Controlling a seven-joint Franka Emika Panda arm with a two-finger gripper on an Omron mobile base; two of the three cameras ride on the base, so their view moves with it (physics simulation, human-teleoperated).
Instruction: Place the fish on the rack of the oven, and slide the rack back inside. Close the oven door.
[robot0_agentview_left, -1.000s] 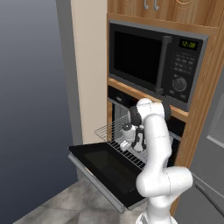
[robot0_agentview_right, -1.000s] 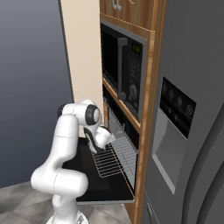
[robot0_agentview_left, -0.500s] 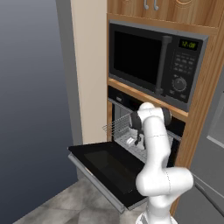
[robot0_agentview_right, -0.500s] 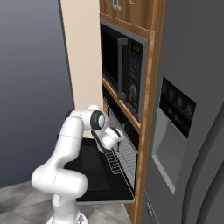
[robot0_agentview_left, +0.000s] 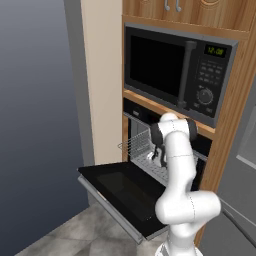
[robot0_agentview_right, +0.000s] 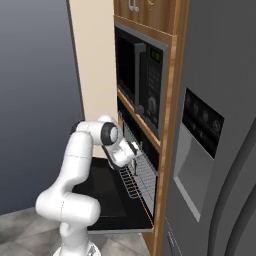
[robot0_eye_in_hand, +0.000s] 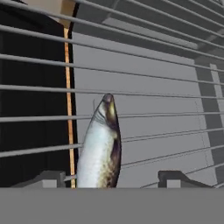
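The fish (robot0_eye_in_hand: 101, 148) lay on the wires of the rack (robot0_eye_in_hand: 148, 87), between the fingertips of the gripper (robot0_eye_in_hand: 113, 178), whose jaws stood apart and held nothing. It looked light, smooth and probably slippery, best taken across the thick middle. The oven door (robot0_agentview_left: 125, 192) hung open below.

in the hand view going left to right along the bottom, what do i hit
Left finger tip → the fish lying on the rack wires → right finger tip, with a clear gap on each side of the fish.
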